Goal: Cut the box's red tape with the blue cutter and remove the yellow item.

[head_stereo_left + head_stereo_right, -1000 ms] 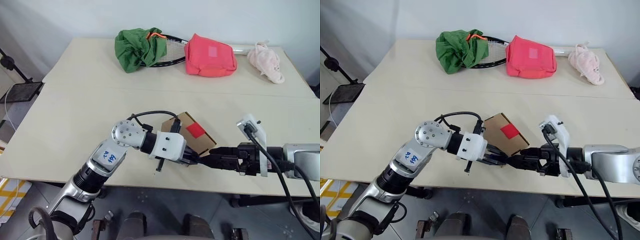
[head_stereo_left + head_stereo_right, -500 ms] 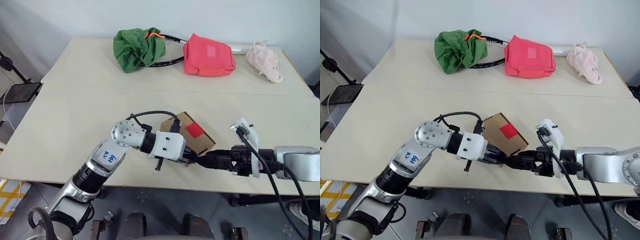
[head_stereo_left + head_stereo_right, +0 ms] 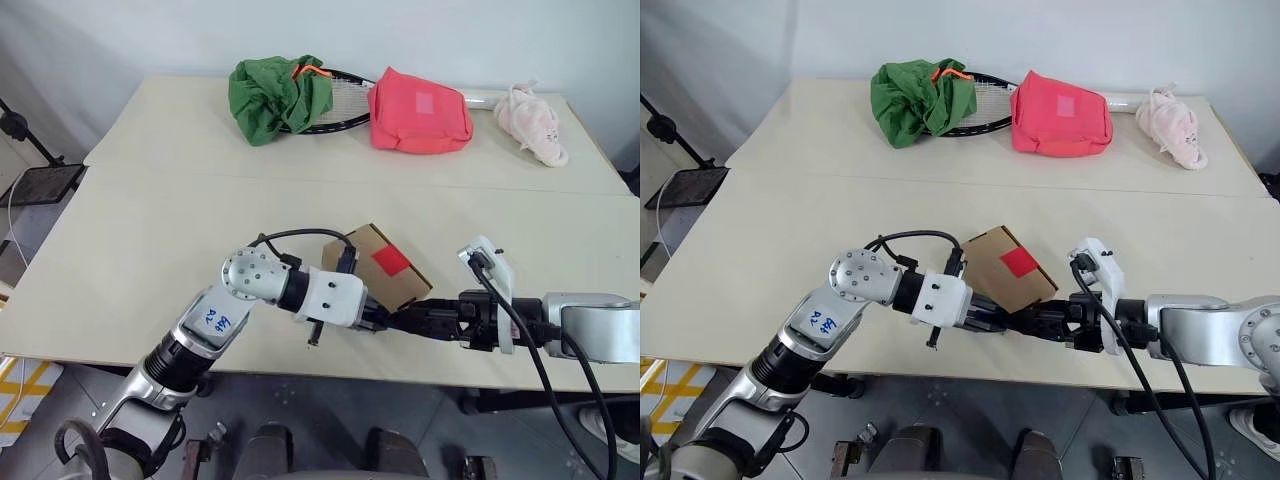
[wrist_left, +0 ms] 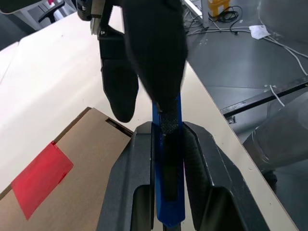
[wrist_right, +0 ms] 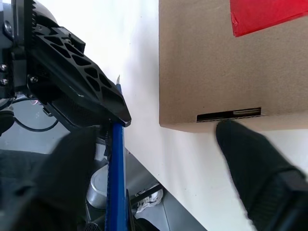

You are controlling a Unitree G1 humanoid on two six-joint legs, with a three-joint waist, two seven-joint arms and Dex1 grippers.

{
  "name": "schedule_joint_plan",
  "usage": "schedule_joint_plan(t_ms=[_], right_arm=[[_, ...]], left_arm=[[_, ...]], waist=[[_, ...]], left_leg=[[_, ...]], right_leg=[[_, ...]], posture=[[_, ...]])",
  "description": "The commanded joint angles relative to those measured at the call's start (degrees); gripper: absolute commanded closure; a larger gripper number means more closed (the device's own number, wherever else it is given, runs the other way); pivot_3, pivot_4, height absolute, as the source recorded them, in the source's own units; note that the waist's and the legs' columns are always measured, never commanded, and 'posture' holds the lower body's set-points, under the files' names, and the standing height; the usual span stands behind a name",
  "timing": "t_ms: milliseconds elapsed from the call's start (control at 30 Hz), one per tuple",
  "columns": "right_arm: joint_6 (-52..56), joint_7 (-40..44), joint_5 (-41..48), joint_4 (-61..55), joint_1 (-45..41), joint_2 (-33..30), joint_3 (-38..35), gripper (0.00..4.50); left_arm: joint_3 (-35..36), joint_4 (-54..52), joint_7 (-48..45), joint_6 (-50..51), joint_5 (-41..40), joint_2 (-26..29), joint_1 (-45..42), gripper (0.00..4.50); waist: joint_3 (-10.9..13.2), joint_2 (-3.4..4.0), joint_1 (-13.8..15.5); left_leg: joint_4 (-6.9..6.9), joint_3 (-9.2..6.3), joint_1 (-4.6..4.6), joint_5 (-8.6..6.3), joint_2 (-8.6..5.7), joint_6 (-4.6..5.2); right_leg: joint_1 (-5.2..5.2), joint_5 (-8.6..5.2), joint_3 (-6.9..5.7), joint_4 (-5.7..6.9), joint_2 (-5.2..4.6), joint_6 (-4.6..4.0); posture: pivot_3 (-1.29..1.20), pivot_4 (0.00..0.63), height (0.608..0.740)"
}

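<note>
The left pincer (image 4: 166,159) is clamped on the blue cutter (image 4: 167,163), whose long axis points straight into the parted right pincer (image 5: 159,159); the box (image 3: 378,268) sits just beside both on the tabletop (image 3: 150,230).

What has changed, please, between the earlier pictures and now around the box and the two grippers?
The right gripper has slid in toward the left gripper, its fingers now straddling the blue cutter. The left gripper keeps its grip on the cutter; the box and red tape stayed put.
</note>
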Motion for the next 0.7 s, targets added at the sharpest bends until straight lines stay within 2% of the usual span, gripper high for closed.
schedule_joint_plan(t_ms=[33,133,400,500,667,700], right_arm=[[-0.3,0.7,1.0,-1.4,-0.3,0.1,-0.6,1.94],[-0.3,1.9,1.0,-1.9,0.3,-0.2,-0.5,2.98],[-0.4,3.3,1.0,-2.0,0.7,-0.8,-0.9,2.98],[0.0,4.2,1.0,-1.9,0.8,-1.5,-1.0,2.45],[-0.3,3.6,1.0,-1.6,0.8,-1.0,-0.6,0.86],[-0.4,3.4,1.0,-1.5,0.8,-0.8,-0.6,0.86]], left_arm=[[0.1,0.1,0.5,-1.6,0.4,-0.1,0.3,3.75],[0.2,0.7,0.7,-2.2,0.8,-0.3,0.4,3.75],[0.3,0.9,0.8,-3.0,1.1,-0.6,0.7,3.75],[0.4,0.6,1.0,-3.0,1.1,-0.7,0.7,3.75],[0.4,0.1,1.4,-2.8,1.1,-0.8,0.7,3.75],[0.3,0.0,1.5,-2.7,1.1,-0.8,0.7,3.75]], waist=[[0.0,0.00,0.0],[0.0,0.00,0.0],[0.0,0.00,0.0],[0.0,0.00,0.0],[0.0,0.00,0.0],[0.0,0.00,0.0]], left_leg=[[0.00,0.00,0.00,0.00,0.00,0.00],[0.00,0.00,0.00,0.00,0.00,0.00],[0.00,0.00,0.00,0.00,0.00,0.00],[0.00,0.00,0.00,0.00,0.00,0.00],[0.00,0.00,-0.01,0.00,0.00,0.00],[0.00,0.00,-0.01,0.00,0.00,0.00]], right_leg=[[0.00,0.00,0.00,0.00,0.00,0.00],[0.00,0.00,0.00,0.00,0.00,0.00],[0.00,0.00,0.00,0.00,0.00,0.01],[0.00,0.00,0.00,0.00,0.00,0.01],[0.00,0.00,0.00,0.00,0.00,0.01],[0.00,0.00,0.00,0.00,0.00,0.01]], posture=[[0.00,0.150,0.740],[0.00,0.150,0.740],[0.00,0.150,0.740],[0.00,0.150,0.740],[0.00,0.150,0.740],[0.00,0.150,0.740]])
